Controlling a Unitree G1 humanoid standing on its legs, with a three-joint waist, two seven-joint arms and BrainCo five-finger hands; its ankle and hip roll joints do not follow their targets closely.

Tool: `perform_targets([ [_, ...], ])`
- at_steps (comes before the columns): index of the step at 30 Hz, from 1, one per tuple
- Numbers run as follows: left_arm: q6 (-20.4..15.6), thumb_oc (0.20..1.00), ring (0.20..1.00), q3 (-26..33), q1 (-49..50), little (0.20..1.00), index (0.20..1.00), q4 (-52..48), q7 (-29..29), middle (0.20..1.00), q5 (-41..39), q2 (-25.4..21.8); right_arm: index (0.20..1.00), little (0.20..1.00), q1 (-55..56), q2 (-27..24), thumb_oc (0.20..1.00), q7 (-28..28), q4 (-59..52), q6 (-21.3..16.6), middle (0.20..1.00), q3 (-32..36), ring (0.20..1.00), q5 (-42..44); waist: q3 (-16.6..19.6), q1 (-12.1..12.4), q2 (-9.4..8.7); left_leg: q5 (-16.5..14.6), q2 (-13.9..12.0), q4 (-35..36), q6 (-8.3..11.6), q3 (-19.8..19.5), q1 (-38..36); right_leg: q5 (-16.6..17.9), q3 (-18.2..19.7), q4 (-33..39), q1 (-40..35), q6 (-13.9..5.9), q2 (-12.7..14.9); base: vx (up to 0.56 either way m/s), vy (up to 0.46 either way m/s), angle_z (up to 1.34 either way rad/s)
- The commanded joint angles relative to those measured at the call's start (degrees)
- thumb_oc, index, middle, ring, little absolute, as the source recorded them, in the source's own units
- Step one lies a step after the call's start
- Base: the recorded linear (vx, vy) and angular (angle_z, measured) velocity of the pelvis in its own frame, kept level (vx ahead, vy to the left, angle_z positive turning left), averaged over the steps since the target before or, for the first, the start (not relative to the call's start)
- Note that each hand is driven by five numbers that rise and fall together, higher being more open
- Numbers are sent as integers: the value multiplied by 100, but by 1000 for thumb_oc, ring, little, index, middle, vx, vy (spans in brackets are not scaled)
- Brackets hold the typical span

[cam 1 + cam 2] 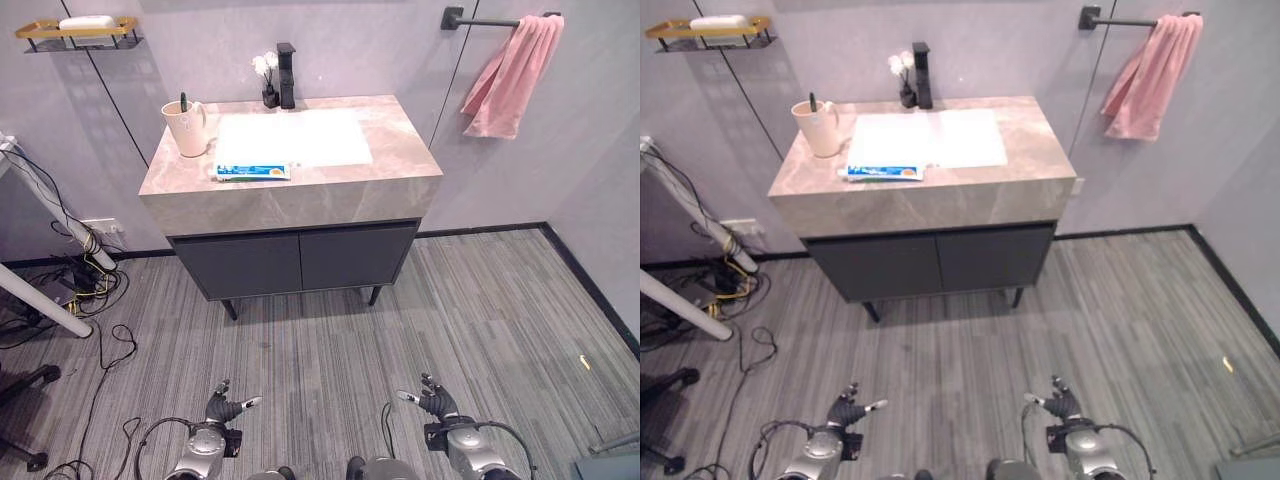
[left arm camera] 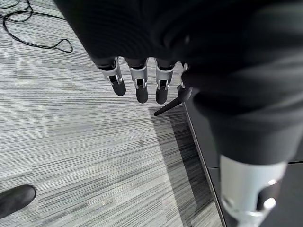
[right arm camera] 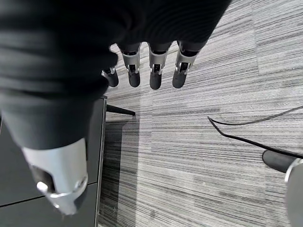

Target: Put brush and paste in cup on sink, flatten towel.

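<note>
A cream cup (image 1: 185,127) stands at the left back of the marble sink counter (image 1: 400,150), with a dark brush (image 1: 183,101) upright in it. A white and blue paste tube (image 1: 252,172) lies flat on the counter's front strip, right of the cup. A pink towel (image 1: 512,75) hangs bunched on a black bar on the back wall, right of the counter. My left hand (image 1: 222,409) and right hand (image 1: 432,400) hang low over the floor, far from the counter, both open and holding nothing. The left hand's fingers (image 2: 138,82) and the right hand's fingers (image 3: 154,71) are straight over grey planks.
A black tap (image 1: 287,75) and a small vase of white flowers (image 1: 267,80) stand behind the white basin (image 1: 290,137). Dark cabinet doors (image 1: 295,260) sit under the counter. A wall shelf (image 1: 80,33) is at upper left. Cables and a white frame (image 1: 45,300) crowd the left floor.
</note>
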State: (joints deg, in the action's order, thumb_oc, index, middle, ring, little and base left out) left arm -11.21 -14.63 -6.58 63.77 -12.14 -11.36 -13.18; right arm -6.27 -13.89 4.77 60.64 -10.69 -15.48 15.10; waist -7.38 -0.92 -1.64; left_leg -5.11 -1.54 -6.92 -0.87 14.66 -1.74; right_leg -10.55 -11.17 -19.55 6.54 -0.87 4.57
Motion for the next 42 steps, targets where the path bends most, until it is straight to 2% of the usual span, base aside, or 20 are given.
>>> perform_targets([
  [1,-233,1000,1000,-42,-137,1000,1000,-157,-121,1000,-24,-64,1000,1000,-92,-8,1000,25,3,-192,1000,-162,1000,259,150,-45,-76,-121,-52,-410,48,-258,166,1268,50,36,51,-730,623,9,30,1],
  [7,-249,1000,1000,-10,-75,1000,1000,-45,-104,1000,-56,-19,1000,1000,-31,53,1000,-4,51,-217,1000,-155,1000,323,157,-53,-48,-65,12,-223,10,-210,1,1420,107,115,20,-750,605,5,19,0],
  [18,-262,1000,1000,-129,55,1000,1000,70,-41,1000,22,108,1000,1000,89,84,1000,-48,302,-201,1000,-150,1000,400,340,-41,3,92,155,346,-27,-74,-278,1527,191,841,-234,-743,512,22,36,-6],
  [26,-218,1000,1000,-259,104,1000,1000,101,-43,1000,286,105,1000,1000,35,81,1000,24,404,-128,1000,-210,1000,225,391,23,28,288,344,808,-86,-22,-368,1856,296,1244,-349,-861,602,5,83,-3],
  [29,-217,1000,1000,-283,78,1000,1000,121,-52,1000,311,76,1000,1000,3,97,1000,34,437,-122,1000,-185,1000,273,367,26,49,327,395,925,-129,-62,-391,1852,301,1087,-262,-886,653,-5,104,-2],
  [32,-195,1000,1000,-313,63,1000,1000,-28,-43,1000,365,0,1000,1000,-9,90,1000,51,364,-118,1000,-204,1000,247,251,20,62,341,434,978,-197,-147,-431,1834,305,518,-51,-885,698,-23,117,4],
  [36,-143,1000,1000,-257,85,1000,1000,12,-70,1000,402,-40,1000,1000,9,123,1000,63,336,-105,1000,-242,1000,204,96,13,64,343,494,1137,-296,-146,-681,2368,307,-445,331,-975,846,8,126,-2],
  [38,-129,1000,1000,-235,106,1000,1000,26,-59,1000,353,-44,1000,1000,40,121,1000,76,277,-106,1000,-223,1000,205,29,-3,105,334,469,1192,-320,-125,-757,2401,114,-845,558,-981,900,46,102,-5],
  [40,-121,1000,1000,-234,124,1000,1000,46,-36,1000,355,-28,1000,1000,66,119,1000,75,270,-100,1000,-223,1000,207,38,-26,95,316,472,1192,-311,-153,-771,2365,97,-821,600,-983,878,69,24,7],
  [42,-119,1000,1000,-224,126,1000,1000,177,-9,1000,379,-13,1000,1000,89,129,1000,77,270,-115,1000,-234,1000,260,62,-98,56,301,491,1192,-283,-194,-751,2235,279,-447,688,-920,591,132,-35,2],
])
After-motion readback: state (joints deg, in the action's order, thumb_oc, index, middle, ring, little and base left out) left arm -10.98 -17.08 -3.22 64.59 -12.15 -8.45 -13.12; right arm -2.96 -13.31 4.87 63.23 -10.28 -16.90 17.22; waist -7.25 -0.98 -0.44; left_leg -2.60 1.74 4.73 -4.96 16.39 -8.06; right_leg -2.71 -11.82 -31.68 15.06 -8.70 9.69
